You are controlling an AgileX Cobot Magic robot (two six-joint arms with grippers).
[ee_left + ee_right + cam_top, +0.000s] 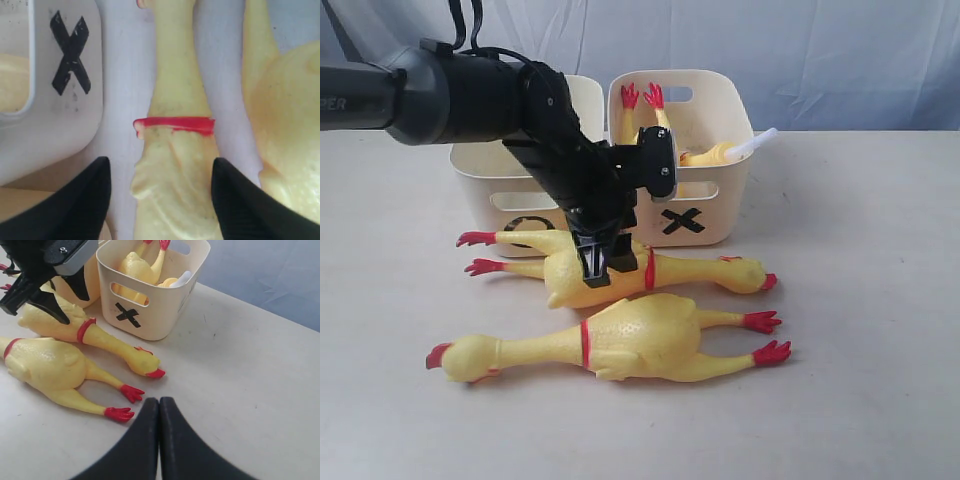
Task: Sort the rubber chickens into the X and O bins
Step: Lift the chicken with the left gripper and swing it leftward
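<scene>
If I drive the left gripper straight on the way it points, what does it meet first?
Most likely the rubber chicken lying by the X bin. The left gripper points down with open jaws straddling its body near the red neck band, so it should meet that before the table.

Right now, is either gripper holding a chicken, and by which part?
Nothing held: left gripper open astride the rubber chicken nearest the X bin, at its neck band; right gripper shut, empty.

Front chicken (pixel 630 340) & back chicken (pixel 690 272): yellow, w/ red feet, combs, beaks, neck bands. 3rd chicken (pixel 703 157): yellow, red feet. X bin (pixel 720 205): cream, black X. O bin (pixel 485 195): cream, black O. Table (pixel 860 380) off-white. Left gripper (pixel 597 268) black.
</scene>
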